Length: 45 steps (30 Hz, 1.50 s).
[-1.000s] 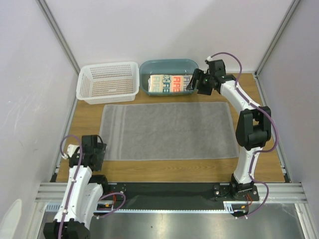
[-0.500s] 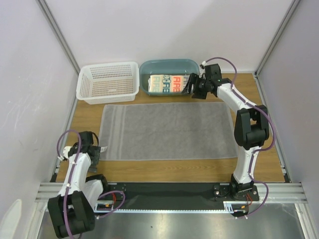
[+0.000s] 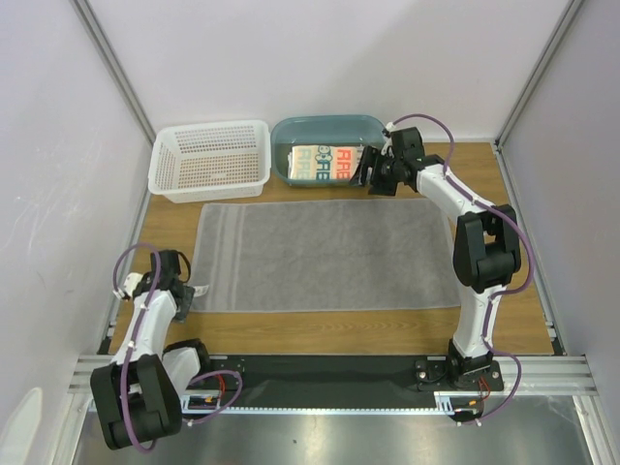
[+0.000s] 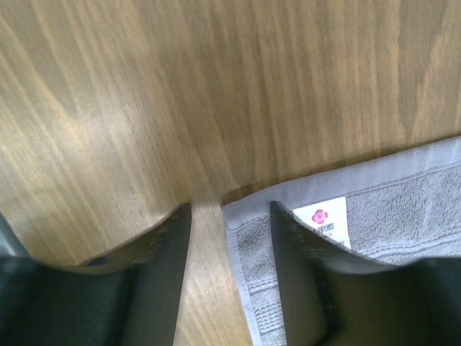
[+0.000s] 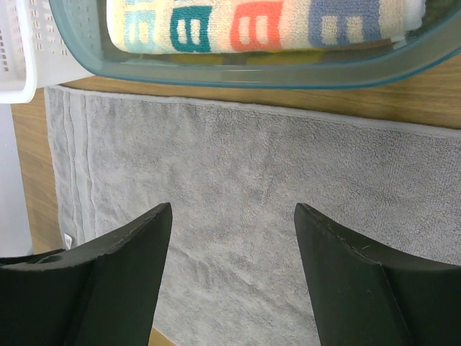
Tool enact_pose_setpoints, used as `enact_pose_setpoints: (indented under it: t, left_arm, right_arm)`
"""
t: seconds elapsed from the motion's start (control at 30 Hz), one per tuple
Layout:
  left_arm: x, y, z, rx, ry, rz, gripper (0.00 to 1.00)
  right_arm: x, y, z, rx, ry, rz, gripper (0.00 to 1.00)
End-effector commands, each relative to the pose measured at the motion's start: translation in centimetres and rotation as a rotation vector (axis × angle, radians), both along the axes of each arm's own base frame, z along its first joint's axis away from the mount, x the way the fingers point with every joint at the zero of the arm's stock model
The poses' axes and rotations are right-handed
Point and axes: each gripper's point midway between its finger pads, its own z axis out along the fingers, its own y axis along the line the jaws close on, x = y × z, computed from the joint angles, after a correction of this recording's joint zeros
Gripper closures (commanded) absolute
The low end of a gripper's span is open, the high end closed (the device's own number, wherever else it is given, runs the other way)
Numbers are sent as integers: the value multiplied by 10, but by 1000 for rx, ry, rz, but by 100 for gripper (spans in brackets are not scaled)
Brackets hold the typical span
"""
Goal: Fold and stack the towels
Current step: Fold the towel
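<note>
A: One folded?
B: Seemingly: white letter-printed cloth towel (image 3: 325, 163), in translucent teal oval tub (image 3: 280, 147). Large grey cloth towel (image 3: 325, 254) lies unfolded on the table (image 3: 339, 327); left fingers (image 4: 162, 277), right fingers (image 5: 108, 288) gape empty

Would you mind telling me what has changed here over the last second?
The right tool swung left from beside the teal tub toward the far edge of the grey towel, open and empty. The left tool came down, open, astride that towel's near left corner. Nothing was gripped or released. The grey towel, the printed towel in the tub and the white basket stayed put.
</note>
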Motion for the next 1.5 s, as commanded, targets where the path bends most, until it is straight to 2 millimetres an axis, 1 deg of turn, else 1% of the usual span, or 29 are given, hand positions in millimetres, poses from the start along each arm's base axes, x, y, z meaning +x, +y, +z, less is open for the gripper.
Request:
enact_pose_setpoints:
  t: [0.0, 0.03, 0.1, 0.2, 0.23, 0.27, 0.43, 0.63, 0.67, 0.77, 0.8, 0.87, 0.9, 0.93, 1.0, 1.03, 1.07, 1.1, 1.13, 1.17, 1.2, 1.23, 1.27, 1.3, 1.33, 1.37, 1.4, 1.43, 1.47]
  left_arm:
    - [13, -1, -5, -19, -37, -23, 55]
    - [12, -1, -6, -18, -31, -22, 64]
    - [13, 0, -7, -18, -33, -22, 66]
    - [14, 0, -7, -17, -31, -26, 80]
    - [14, 1, -5, -11, -33, -25, 93]
    - [12, 1, -5, -10, -24, -22, 100]
    - [9, 6, 3, 20, -25, -7, 100]
    - [-15, 9, 5, 49, -1, 68, 100]
    - [-20, 9, 5, 53, -10, 85, 100]
    - [-30, 7, 5, 54, -20, 109, 100]
    - [-31, 6, 5, 51, -44, 121, 100]
    - [-30, 3, 5, 40, -68, 118, 100]
    - [-30, 0, 4, 24, -79, 116, 100]
    - [-29, -1, 4, 17, -94, 123, 100]
    - [-31, -4, 1, 1, -102, 139, 100]
    - [-32, -4, 1, 5, -110, 149, 100]
    - [-35, -4, 0, 10, -108, 165, 100]
    - [-36, -6, -2, 13, -121, 175, 100]
    - [-36, -5, 0, 23, -146, 180, 100]
    - [-36, -4, 1, 34, -154, 182, 100]
    - [-35, -4, 3, 43, -169, 171, 100]
    - [-34, -4, 5, 51, -179, 158, 100]
    - [-30, -4, 9, 64, -206, 141, 100]
    - [-27, -6, 11, 69, -214, 109, 100]
    - [-24, -8, 12, 69, -224, 93, 100]
    - [-22, -9, 13, 72, -235, 68, 100]
    - [-22, -13, 13, 70, -237, 45, 100]
    - [-21, -14, 12, 65, -242, 39, 100]
    - [-21, -19, 10, 55, -243, 19, 100]
  right_arm:
    - [4, 2, 25, 19, -67, -12, 25]
    - [4, 1, 24, 21, -67, -11, 26]
    - [5, 3, 23, 27, -64, -6, 26]
    - [6, 4, 23, 26, -66, -2, 26]
    - [8, 4, 22, 28, -68, -2, 26]
    - [8, 5, 22, 30, -67, 0, 27]
    - [10, 21, 23, 82, -67, 36, 29]
    - [-1, 56, 18, 99, -68, 105, 29]
    - [-6, 68, 18, 101, -72, 130, 29]
    - [-13, 89, 22, 105, -95, 171, 29]
    - [-18, 106, 24, 109, -106, 200, 29]
    - [-25, 130, 28, 121, -126, 242, 29]
    - [-36, 153, 21, 120, -123, 281, 29]
    - [-35, 170, 29, 147, -156, 296, 28]
    - [-40, 199, 28, 164, -171, 317, 28]
    - [-51, 226, 6, 162, -147, 353, 28]
    - [-49, 250, 28, 193, -202, 374, 28]
    - [-47, 266, 25, 179, -220, 365, 28]
    - [-60, 292, -13, 139, -168, 398, 28]
    - [-53, 316, 24, 187, -248, 400, 28]
    - [-46, 329, 23, 178, -274, 373, 28]
    - [-50, 340, 17, 165, -267, 368, 28]
    - [-51, 359, 12, 181, -291, 366, 28]
    - [-50, 364, 6, 182, -290, 335, 28]
    - [-50, 375, 9, 224, -320, 326, 28]
    - [-58, 383, 10, 246, -334, 333, 28]
    - [-63, 384, -10, 238, -310, 320, 28]
    - [-65, 390, -5, 272, -341, 324, 28]
    - [-74, 398, -12, 279, -335, 342, 28]
